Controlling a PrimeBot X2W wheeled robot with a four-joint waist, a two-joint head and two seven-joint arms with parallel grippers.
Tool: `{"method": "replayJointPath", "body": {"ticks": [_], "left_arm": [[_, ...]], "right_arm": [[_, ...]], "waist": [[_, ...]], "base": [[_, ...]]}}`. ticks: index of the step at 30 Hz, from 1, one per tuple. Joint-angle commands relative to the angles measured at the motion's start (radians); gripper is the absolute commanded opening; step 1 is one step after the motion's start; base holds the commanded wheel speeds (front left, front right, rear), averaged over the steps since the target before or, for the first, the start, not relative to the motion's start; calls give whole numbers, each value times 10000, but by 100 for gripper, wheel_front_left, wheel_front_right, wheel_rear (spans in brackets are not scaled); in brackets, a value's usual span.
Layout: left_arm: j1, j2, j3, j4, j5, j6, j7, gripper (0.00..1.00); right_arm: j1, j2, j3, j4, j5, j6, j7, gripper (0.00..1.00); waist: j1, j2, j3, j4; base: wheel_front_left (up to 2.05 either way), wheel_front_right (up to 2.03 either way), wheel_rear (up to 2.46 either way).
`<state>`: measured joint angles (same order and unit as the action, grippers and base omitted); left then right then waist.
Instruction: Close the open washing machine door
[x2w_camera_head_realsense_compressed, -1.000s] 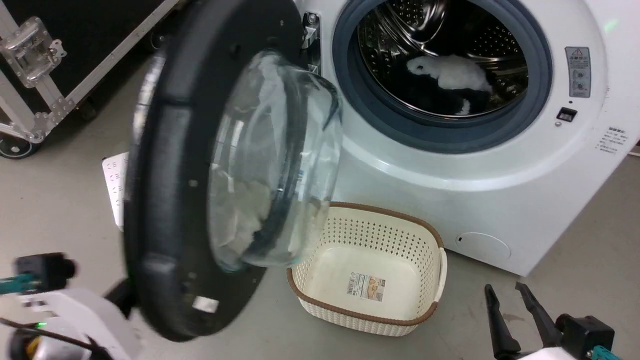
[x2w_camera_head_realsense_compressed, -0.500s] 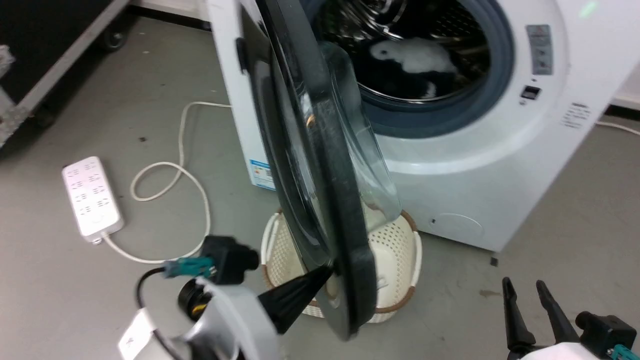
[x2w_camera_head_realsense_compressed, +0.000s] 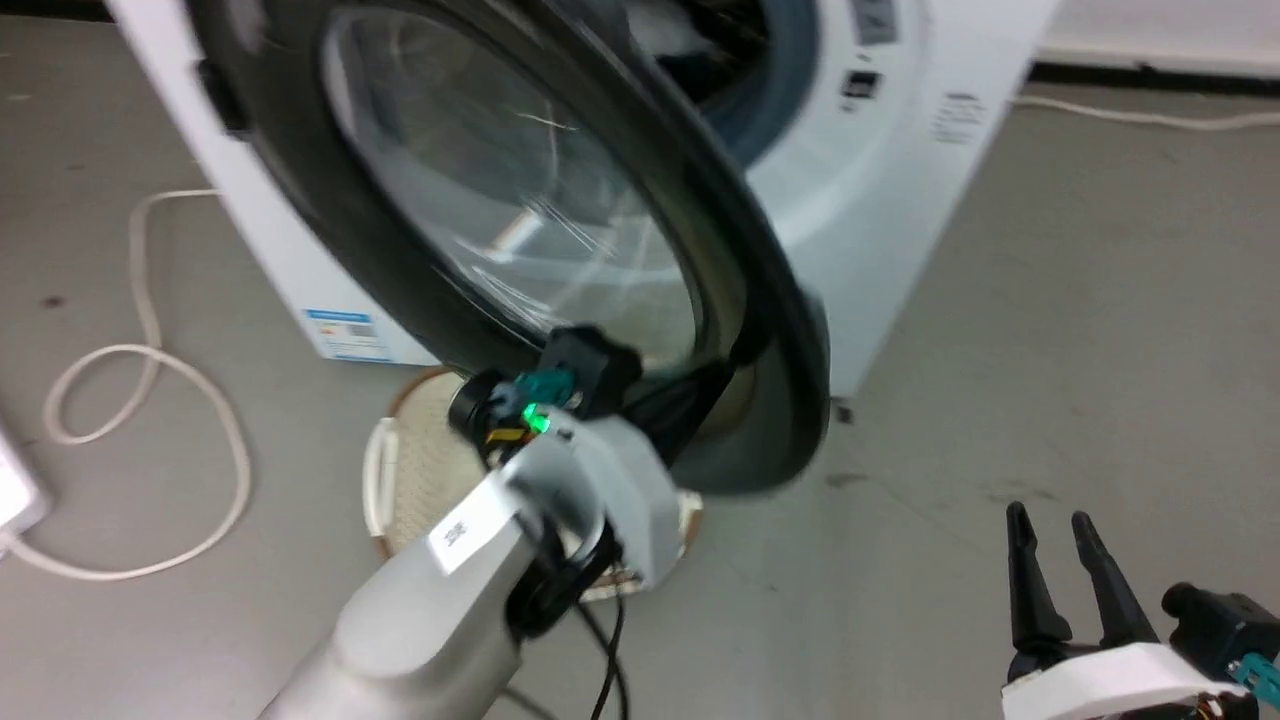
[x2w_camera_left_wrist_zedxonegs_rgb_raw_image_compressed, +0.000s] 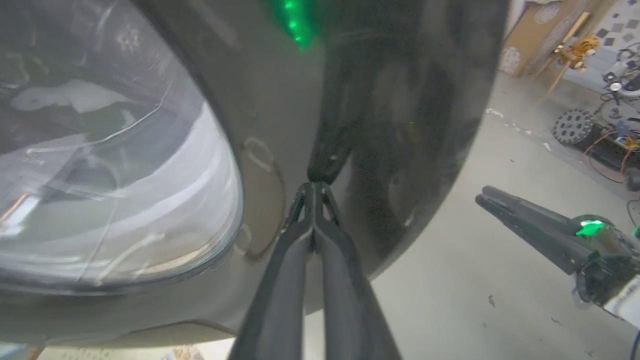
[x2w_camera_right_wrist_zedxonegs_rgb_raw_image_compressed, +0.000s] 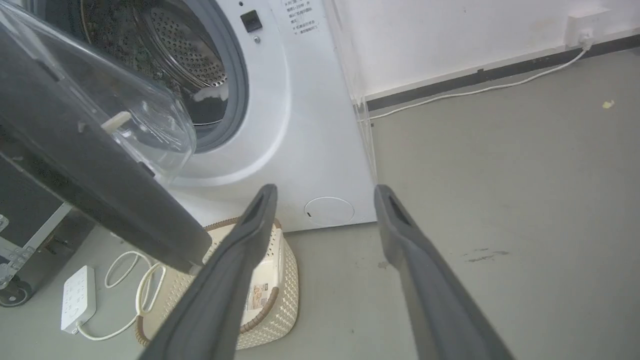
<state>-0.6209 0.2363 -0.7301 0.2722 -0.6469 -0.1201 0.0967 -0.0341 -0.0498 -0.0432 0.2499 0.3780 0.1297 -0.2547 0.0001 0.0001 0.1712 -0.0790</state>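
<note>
The washing machine door (x2w_camera_head_realsense_compressed: 790, 380) stands partly swung in front of the washing machine (x2w_camera_head_realsense_compressed: 880, 230), its outer face toward me. Through its clear window (x2w_camera_head_realsense_compressed: 500, 200) the inside shows blurred. My left gripper (x2w_camera_head_realsense_compressed: 712, 388) is shut with nothing in it. In the left wrist view its joined fingertips (x2w_camera_left_wrist_zedxonegs_rgb_raw_image_compressed: 315, 186) press on the glossy black rim (x2w_camera_left_wrist_zedxonegs_rgb_raw_image_compressed: 400, 125) beside the window (x2w_camera_left_wrist_zedxonegs_rgb_raw_image_compressed: 110, 165). My right gripper (x2w_camera_head_realsense_compressed: 1058, 528) is open at the lower right, apart from the door. The right wrist view shows the gap between the door's bulging window (x2w_camera_right_wrist_zedxonegs_rgb_raw_image_compressed: 150, 125) and the drum opening (x2w_camera_right_wrist_zedxonegs_rgb_raw_image_compressed: 180, 55).
A cream perforated basket (x2w_camera_right_wrist_zedxonegs_rgb_raw_image_compressed: 270, 300) sits on the floor under the door, in front of the machine. A white power strip (x2w_camera_right_wrist_zedxonegs_rgb_raw_image_compressed: 77, 297) and looped cable (x2w_camera_head_realsense_compressed: 150, 370) lie to the left. A black wheeled case (x2w_camera_right_wrist_zedxonegs_rgb_raw_image_compressed: 30, 240) stands beyond. Bare grey floor (x2w_camera_head_realsense_compressed: 1050, 300) lies to the right.
The door has swung from wide open toward the machine, and my left gripper has followed, pushing on its outer rim. The head camera has turned too. My right gripper has moved less far.
</note>
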Motion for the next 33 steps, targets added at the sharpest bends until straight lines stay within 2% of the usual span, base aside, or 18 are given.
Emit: {"method": "replayJointPath", "body": {"ticks": [1, 6, 12, 13, 17, 23, 25, 28, 33], "left_arm": [[-528, -320, -81, 480, 137, -54, -328, 0], [-1470, -786, 2, 1751, 473, 89, -836, 0], [-2789, -1129, 427, 3608, 744, 730, -1355, 0], [-3269, -1300, 664, 4267, 670, 926, -1674, 0], [-3577, -1644, 1218, 4986, -225, 611, -2213, 0], [-3355, -1770, 2069, 4826, -1377, 356, -3116, 0], [-3248, -1604, 2514, 4605, -1443, 451, -3420, 0], [-2936, -1037, 3160, 3879, -873, 818, -3569, 0], [-1284, -35, 4175, 1741, 1252, 1635, -3581, 0]], "right_arm": [[-204, -4, 43, 23, 136, 10, -70, 100], [-308, -4, 144, 27, 269, 10, -70, 100], [-397, -4, 312, 22, 411, 10, -70, 100], [-382, -4, 295, -10, 430, 10, -70, 100], [-191, -4, 52, 10, 236, 10, -70, 100], [91, -4, -148, 62, -56, 10, -70, 100], [177, -4, -167, 82, -145, 10, -70, 100], [278, -4, -183, 101, -215, 10, -70, 100], [346, -4, -125, 100, -267, 10, -70, 100]], "waist": [[-1, -1, 563, -883], [-1, -1, 791, -1470], [-1, -1, 1018, -2078], [-1, -1, 1056, -2142], [-1, -1, 670, -1660], [-1, -1, -155, -729], [-1, -1, -435, -408], [-1, -1, -757, 21], [-1, -1, -1042, 521]], "base": [[0, 0, 0], [0, 0, 0], [0, 0, 0], [0, 0, 0], [0, 0, 0], [0, 0, 0], [0, 0, 0], [0, 0, 0], [0, 0, 0]]}}
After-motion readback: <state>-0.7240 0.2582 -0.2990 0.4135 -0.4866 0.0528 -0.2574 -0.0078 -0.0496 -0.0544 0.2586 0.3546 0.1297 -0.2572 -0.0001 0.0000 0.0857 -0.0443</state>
